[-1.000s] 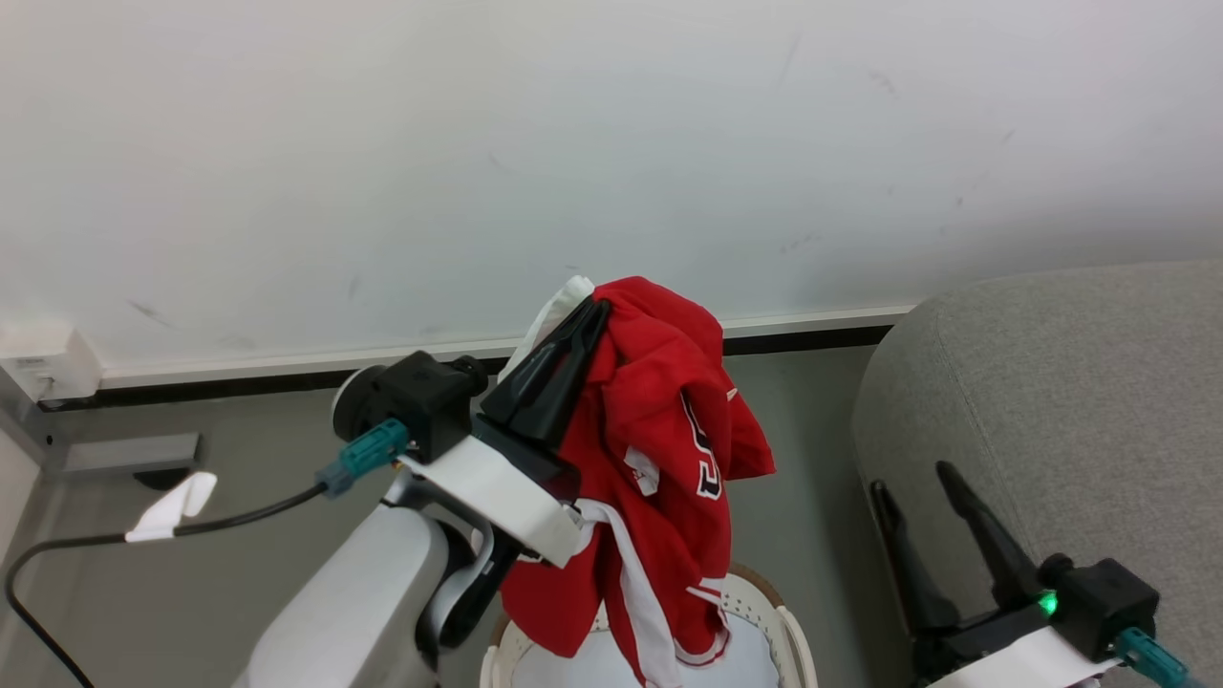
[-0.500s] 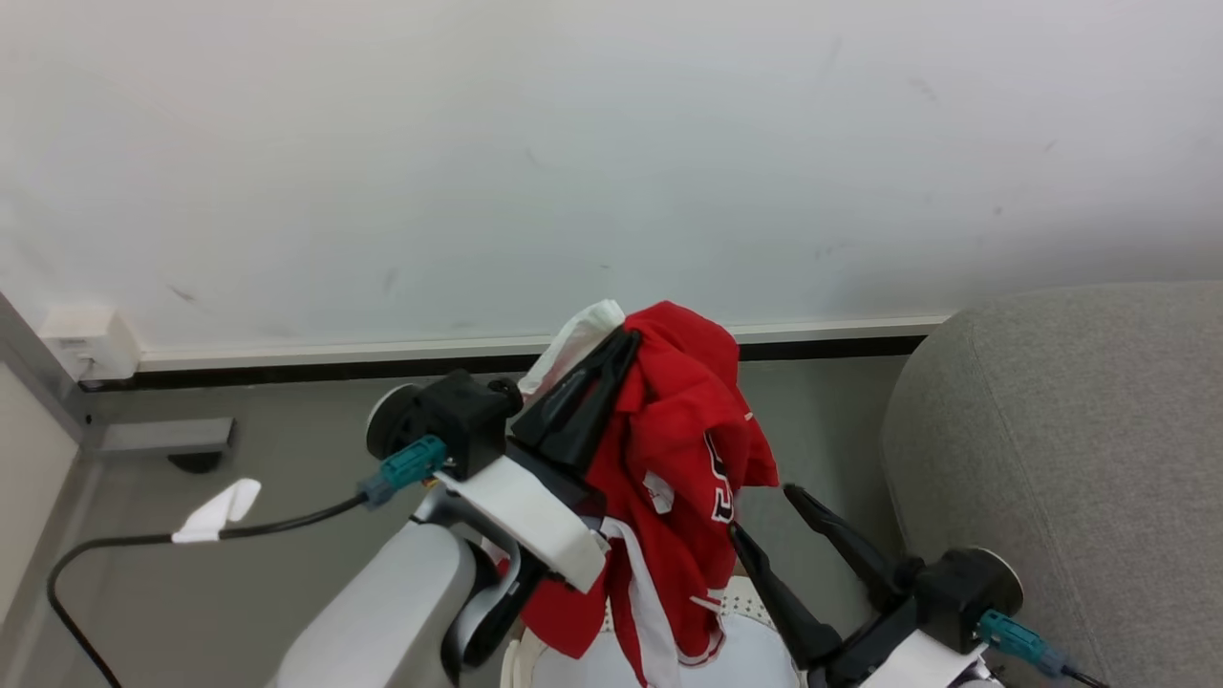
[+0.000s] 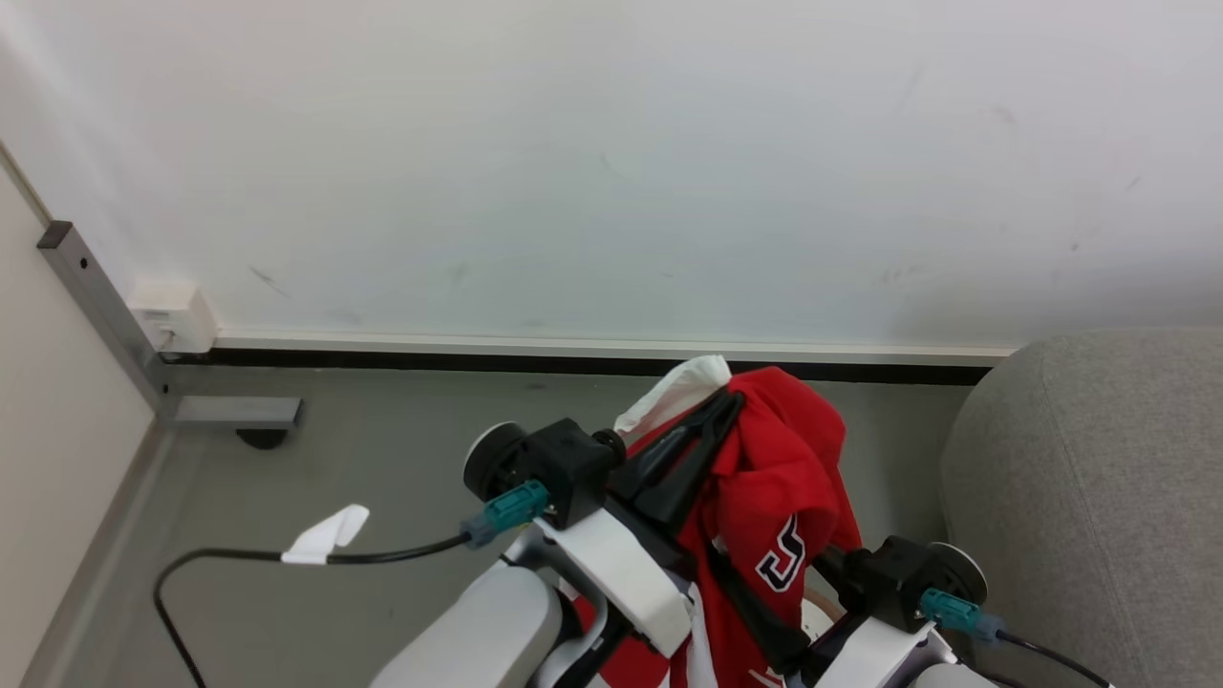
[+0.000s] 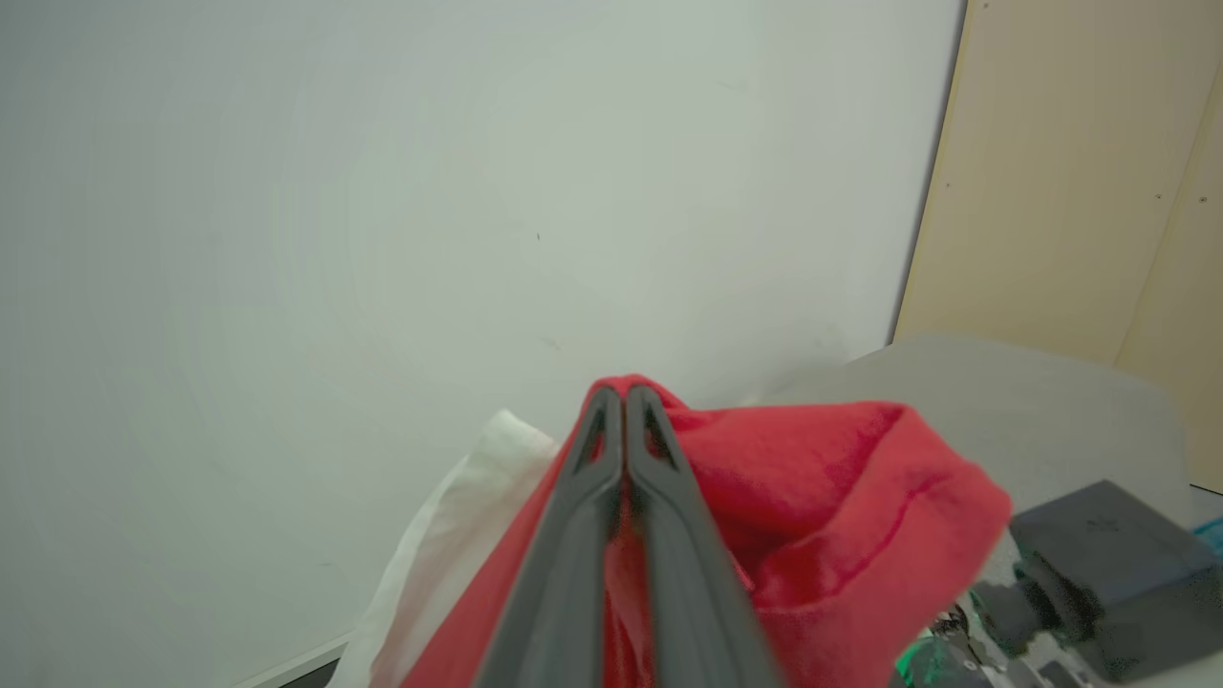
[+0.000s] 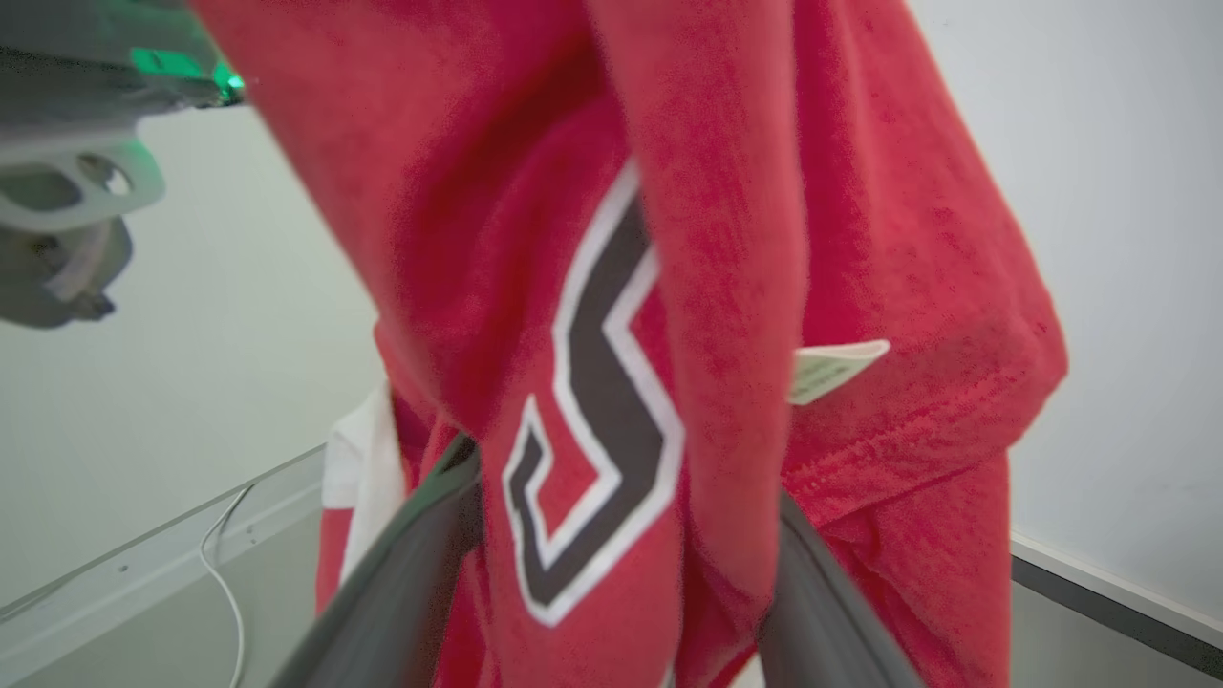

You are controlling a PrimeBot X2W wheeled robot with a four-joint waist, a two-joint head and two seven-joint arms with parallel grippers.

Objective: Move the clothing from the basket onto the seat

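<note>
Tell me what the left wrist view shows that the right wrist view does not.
Left wrist view: the left gripper shut on the top fold of the clothing, with the grey seat behind. Right wrist view: the right gripper open, its fingers on either side of the clothing, plus a black numeral and a white label. Both: the red clothing and the white wall.

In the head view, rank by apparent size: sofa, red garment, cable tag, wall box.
Largest: sofa, cut off by the frame
red garment, partly hidden
wall box and cable tag, too alike to rank
</note>
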